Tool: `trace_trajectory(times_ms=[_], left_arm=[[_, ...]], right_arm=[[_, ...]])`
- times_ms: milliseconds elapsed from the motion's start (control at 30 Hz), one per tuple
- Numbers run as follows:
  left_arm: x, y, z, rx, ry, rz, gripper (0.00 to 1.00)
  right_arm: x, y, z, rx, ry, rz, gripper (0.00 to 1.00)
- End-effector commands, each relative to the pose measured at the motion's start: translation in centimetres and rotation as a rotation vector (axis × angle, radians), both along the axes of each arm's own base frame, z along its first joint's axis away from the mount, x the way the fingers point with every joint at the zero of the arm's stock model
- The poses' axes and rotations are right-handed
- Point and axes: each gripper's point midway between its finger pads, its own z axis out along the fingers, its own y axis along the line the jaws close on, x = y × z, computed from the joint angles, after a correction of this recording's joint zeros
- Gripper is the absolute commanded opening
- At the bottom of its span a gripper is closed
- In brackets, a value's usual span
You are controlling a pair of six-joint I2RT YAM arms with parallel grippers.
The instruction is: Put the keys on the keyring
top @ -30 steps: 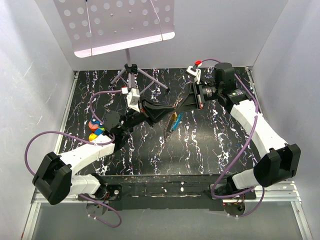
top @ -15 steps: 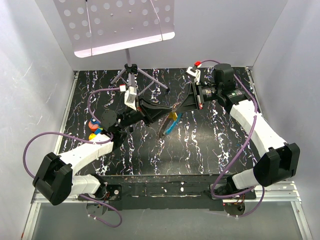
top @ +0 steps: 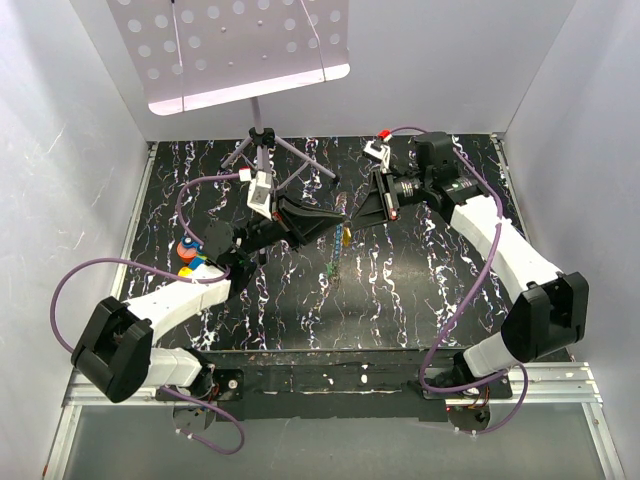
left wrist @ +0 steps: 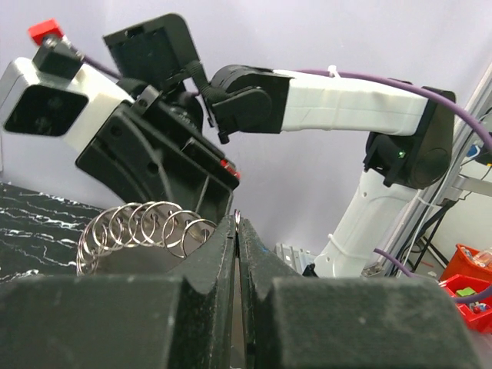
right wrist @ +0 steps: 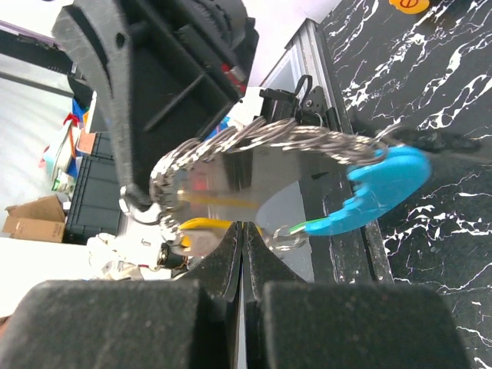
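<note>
Both grippers meet tip to tip above the table (top: 420, 300), upper centre of the top view.

Left gripper (top: 334, 215): jaws pressed together, apparently pinching one end of the keyring (right wrist: 261, 142).

Right gripper (right wrist: 242, 234): jaws also closed flat. A shiny flat piece rises from them, but you cannot tell what it is.

The keyring's long axis runs left to right across the right wrist view, pulled out into loose coils. The blue key (right wrist: 384, 188) touches its right end. The yellow key (right wrist: 201, 231) sits below the coil, just left of the right jaws.

Judgement: your right arm is nearer both keys. The coils hide whether either key is threaded, and the blades are blurred.
</note>
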Motion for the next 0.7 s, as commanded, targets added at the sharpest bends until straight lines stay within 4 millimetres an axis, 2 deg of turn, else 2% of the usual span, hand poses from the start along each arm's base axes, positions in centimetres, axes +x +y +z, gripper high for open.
trace_trajectory(times_ms=[0, 133, 300, 367, 467, 667], left_arm=[[-1.3, 0.9, 3.3, -0.080, -0.097, -0.012, 0.00], [-1.3, 0.8, 3.1, -0.073, -0.094, -0.012, 0.00], [-1.2, 1.0, 2.8, -0.052, -0.106, 0.006, 0.00], [-1.1, 1.1, 2.6, -0.041, -0.106, 0.015, 0.00], [-1.1, 1.5, 2.7, -0.036, -0.116, 0.027, 0.00], [-1.0, 1.5, 2.9, -0.035, -0.115, 0.027, 0.00]], right_arm=[[0.1, 0.5, 0.9, 0.003, -0.046, 0.003, 0.01], [0.0, 0.5, 1.3, 0.013, -0.051, 0.017, 0.01], [-0.8, -0.7, 2.9, 0.049, -0.155, 0.028, 0.02], [-1.2, -1.3, 3.4, 0.054, -0.263, 0.026, 0.14], [-2.1, -1.8, 4.2, 0.069, -0.331, 0.044, 0.31], [-2.6, -1.8, 5.1, 0.101, -0.351, 0.074, 0.40]])
